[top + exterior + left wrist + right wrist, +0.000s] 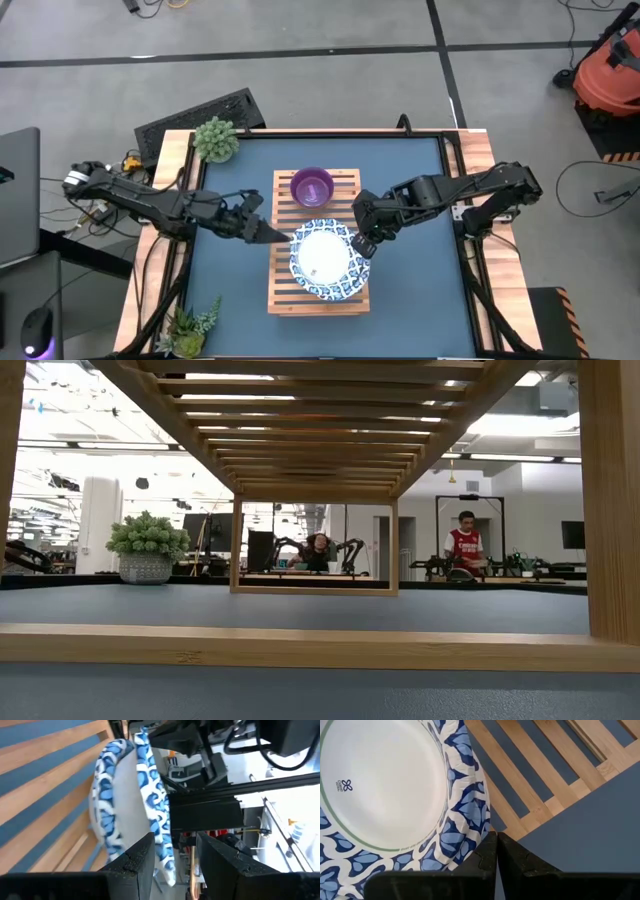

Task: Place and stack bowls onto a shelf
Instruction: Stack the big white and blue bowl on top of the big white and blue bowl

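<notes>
The light-wood slatted shelf point(318, 240) stands mid-table. A purple bowl point(312, 186) sits on its far part. On its near part lie two stacked white dishes with blue patterned rims point(322, 262); the upper one point(150, 785) is tipped, its left edge raised off the lower one point(102, 795). My left gripper point(281, 236) reaches in level from the left, open, its fingers on either side of the upper dish's left rim. My right gripper point(362, 246) slants down at the dishes' right rim point(470, 810), shut. My left gripper comes level from the table's left, with the upper dish's left rim point(162, 847) between its open fingers. The rim lies against the inner side of one finger point(142, 857); the other finger point(220, 865) stands clear of it. My right gripper's shut fingertips point(492, 845) stand right at the outer edge of the dish's right rim point(479, 832), slanting down from the right; I cannot tell whether they touch it.
A potted plant point(216, 138) stands at the far left corner and another point(190, 325) at the near left corner. A large black box lies beyond the table. The low view looks under the shelf's frame point(320, 645); a person point(463, 545) stands far behind.
</notes>
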### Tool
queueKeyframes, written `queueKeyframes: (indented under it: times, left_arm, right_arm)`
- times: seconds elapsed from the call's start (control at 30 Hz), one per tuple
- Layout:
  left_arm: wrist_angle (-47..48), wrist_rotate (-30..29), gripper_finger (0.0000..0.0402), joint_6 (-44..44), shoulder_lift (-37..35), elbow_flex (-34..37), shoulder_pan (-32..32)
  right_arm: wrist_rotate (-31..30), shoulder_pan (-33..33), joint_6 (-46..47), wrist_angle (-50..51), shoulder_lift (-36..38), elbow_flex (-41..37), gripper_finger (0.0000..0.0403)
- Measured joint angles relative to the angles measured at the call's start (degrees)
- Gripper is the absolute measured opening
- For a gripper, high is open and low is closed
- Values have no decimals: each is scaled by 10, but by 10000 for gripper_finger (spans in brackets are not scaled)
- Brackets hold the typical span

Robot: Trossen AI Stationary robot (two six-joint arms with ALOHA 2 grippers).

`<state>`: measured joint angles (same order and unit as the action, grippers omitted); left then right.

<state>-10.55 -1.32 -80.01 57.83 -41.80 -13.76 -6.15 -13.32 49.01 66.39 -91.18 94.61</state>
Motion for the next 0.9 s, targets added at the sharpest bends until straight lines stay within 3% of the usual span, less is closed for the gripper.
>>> queueKeyframes:
  times: [0.17,0.4,0.6,0.9]
  left_arm:
    - [26,-17,129,11,-25,0,-3]
    - [-43,-66,129,90,-31,0,-38]
    - [-63,-122,129,135,-1,0,-69]
    - [-174,-126,129,159,61,0,-87]
  right_arm:
    - [0,0,-1,0,0,0,41]
    - [-2,0,-11,0,0,0,42]
    - [-2,0,-11,-1,0,0,42]
    - [-15,0,-11,-3,0,0,42]
